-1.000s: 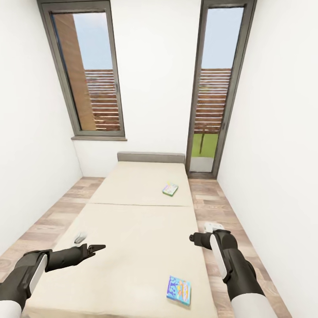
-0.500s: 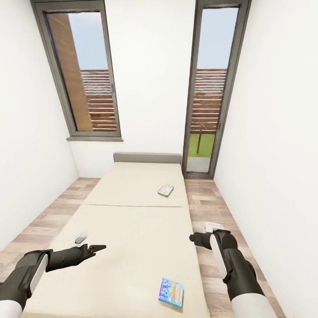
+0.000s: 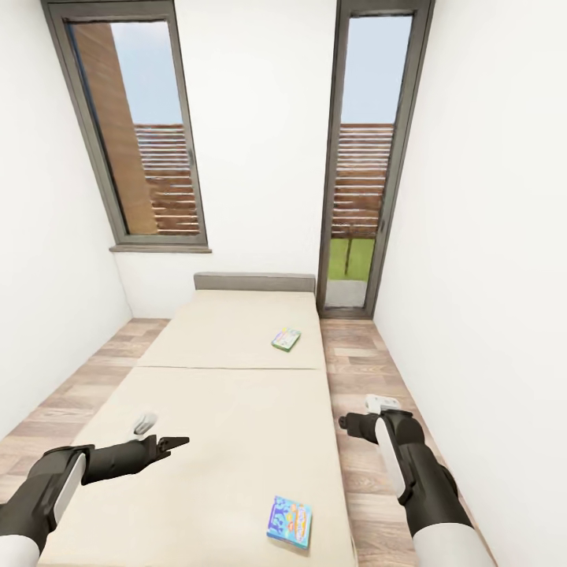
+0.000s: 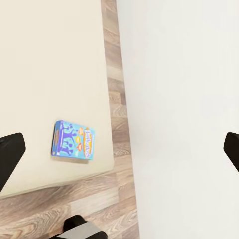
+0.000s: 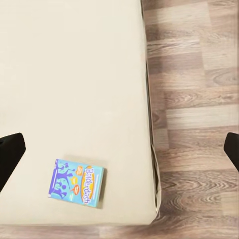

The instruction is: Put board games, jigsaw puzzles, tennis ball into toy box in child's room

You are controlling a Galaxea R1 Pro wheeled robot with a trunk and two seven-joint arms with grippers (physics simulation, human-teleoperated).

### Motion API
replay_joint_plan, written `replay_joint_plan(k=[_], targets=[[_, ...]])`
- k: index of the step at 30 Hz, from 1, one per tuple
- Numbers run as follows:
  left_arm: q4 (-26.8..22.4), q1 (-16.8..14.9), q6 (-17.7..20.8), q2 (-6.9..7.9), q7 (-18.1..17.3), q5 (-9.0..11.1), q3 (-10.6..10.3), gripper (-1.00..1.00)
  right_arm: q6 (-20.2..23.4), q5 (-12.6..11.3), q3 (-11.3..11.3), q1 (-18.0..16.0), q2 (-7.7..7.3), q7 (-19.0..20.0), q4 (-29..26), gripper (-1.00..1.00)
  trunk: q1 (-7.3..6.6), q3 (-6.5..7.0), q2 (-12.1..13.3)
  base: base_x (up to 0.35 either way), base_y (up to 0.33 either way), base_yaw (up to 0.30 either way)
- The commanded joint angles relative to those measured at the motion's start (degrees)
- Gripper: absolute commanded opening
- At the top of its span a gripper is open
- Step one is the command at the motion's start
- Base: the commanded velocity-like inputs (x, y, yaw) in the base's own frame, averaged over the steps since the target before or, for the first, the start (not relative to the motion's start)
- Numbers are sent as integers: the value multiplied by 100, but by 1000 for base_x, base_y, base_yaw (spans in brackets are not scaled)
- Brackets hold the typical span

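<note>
The board games lay on the bed (image 3: 213,394), two of them, both flat on the plain beige mattress and well apart from each other. The blue board game (image 3: 289,521) sat close to the foot of the bed, near its right-hand edge as the head camera looked, its cover printed in blue with orange patches; the same box showed in the left wrist view (image 4: 72,140) and in the right wrist view (image 5: 77,182), where it lay a little in from the mattress edge beside the wood-plank floor (image 5: 194,99). The green and white board game (image 3: 286,339) rested farther up the bed, toward the grey headboard (image 3: 253,281) and again on the right half of the mattress. The left claw (image 3: 175,442) hung over the left part of the mattress, pointing across it, with the blue box lower and well to its right, not touching it. The right claw (image 3: 344,422) was held out past the bed's right edge, over the floor, with the blue box below and to its left. Each wrist view showed dark fingertips (image 5: 11,152) at both sides of the picture with a wide gap between them, so both claws stood spread apart and gripped nothing. Two tall dark-framed windows (image 3: 142,134) stood in the white wall behind the headboard.
</note>
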Motion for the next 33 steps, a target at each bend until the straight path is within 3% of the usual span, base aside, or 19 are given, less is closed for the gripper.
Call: replay_joint_plan(k=[1,15,33], targets=[[1,-3,44,1,-3,25,5,100,17,-21,-9,-3,1,-25,-5,100,4,-14,-14,0,-32,-1],[-1,-3,44,1,6,17,19,100,23,-29,-10,-7,7,-22,-21,100,4,-14,-14,0,-21,0],[1,-4,39,1,6,13,33,100,10,-28,16,-4,15,-30,-16,100,4,-14,-14,7,-272,0]])
